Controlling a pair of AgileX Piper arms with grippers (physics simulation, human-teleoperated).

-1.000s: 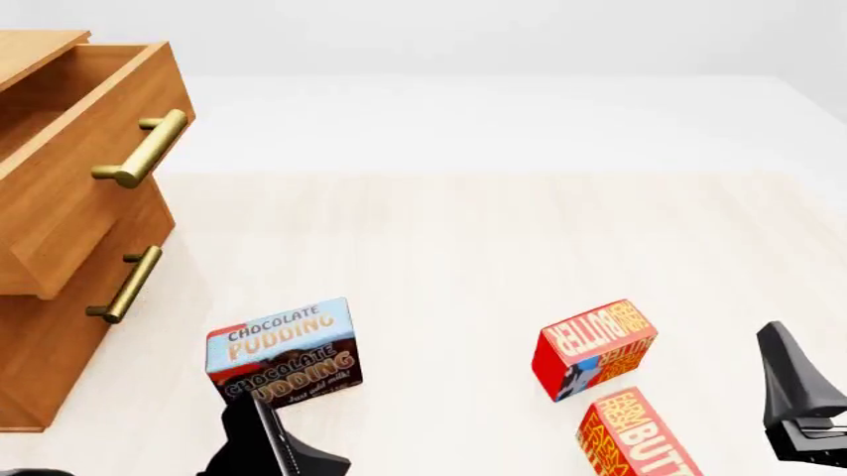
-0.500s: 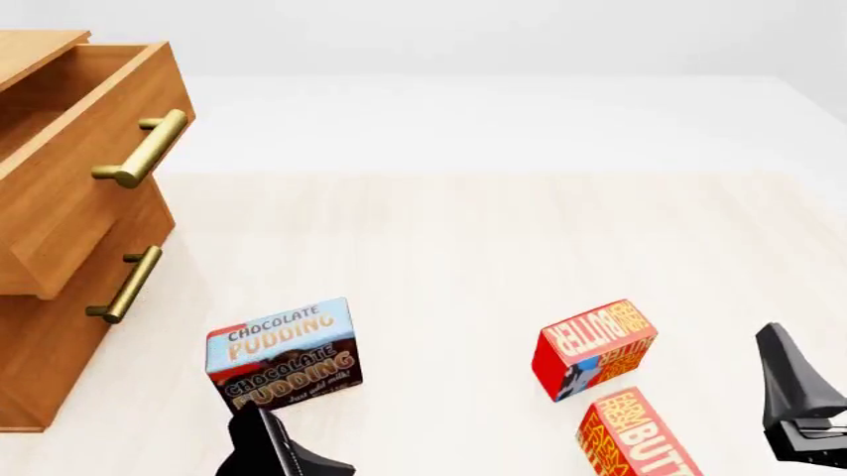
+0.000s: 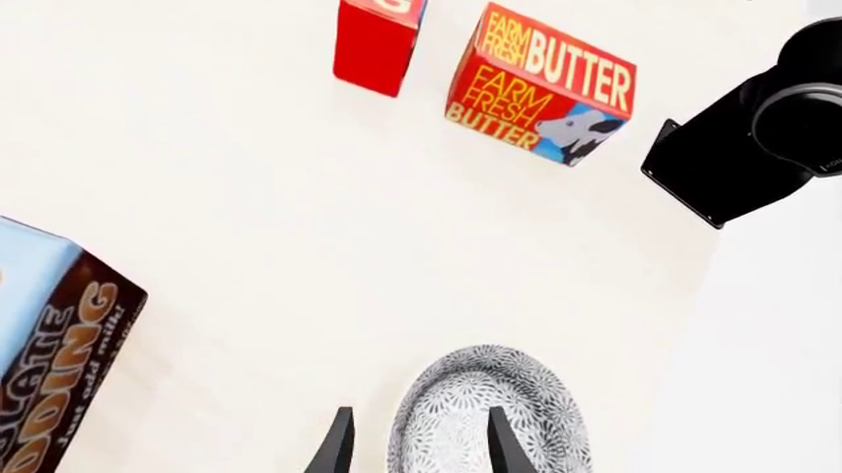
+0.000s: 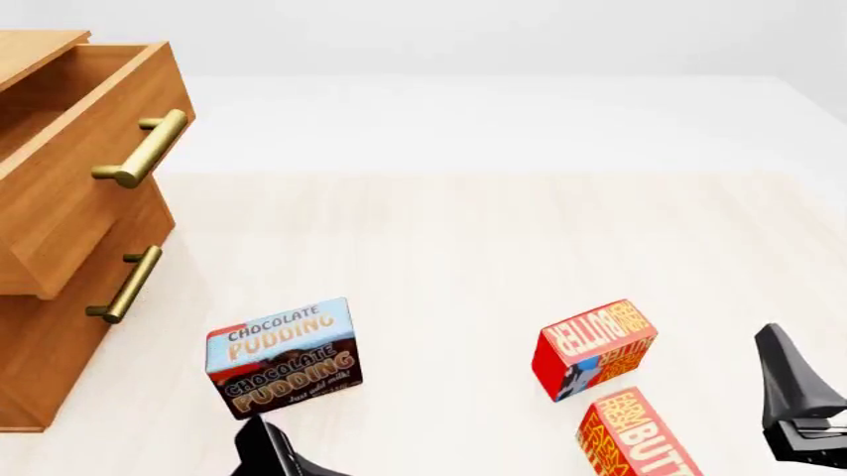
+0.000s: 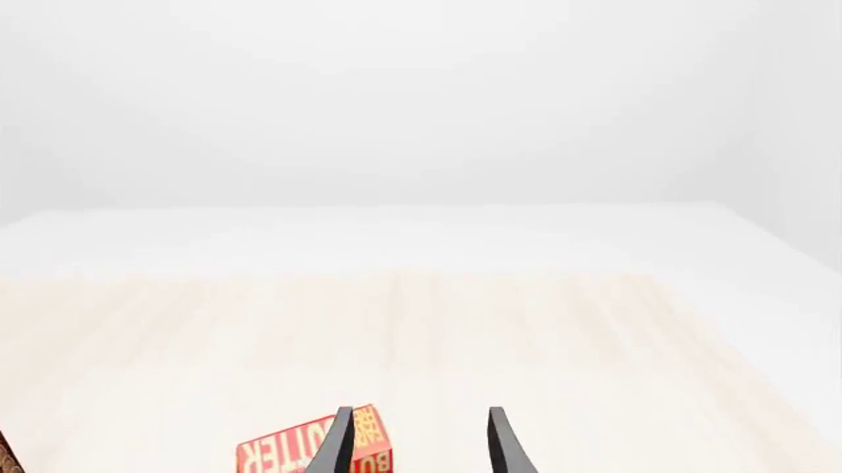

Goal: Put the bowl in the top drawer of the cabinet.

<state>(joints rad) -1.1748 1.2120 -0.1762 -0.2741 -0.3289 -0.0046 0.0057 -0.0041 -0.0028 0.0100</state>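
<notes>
With the top drawer (image 4: 79, 149) of the cabinet (image 4: 54, 337) pulled open, the left gripper (image 3: 413, 448) straddles the bowl (image 3: 490, 414) rim, fingers apart, on the worktop (image 4: 450, 248); right gripper (image 5: 417, 443) open, empty.

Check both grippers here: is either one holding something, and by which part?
Neither holds anything. The left gripper is open, its fingers straddling the rim of the bowl without visibly clamping. The right gripper is open on bare air.
</notes>
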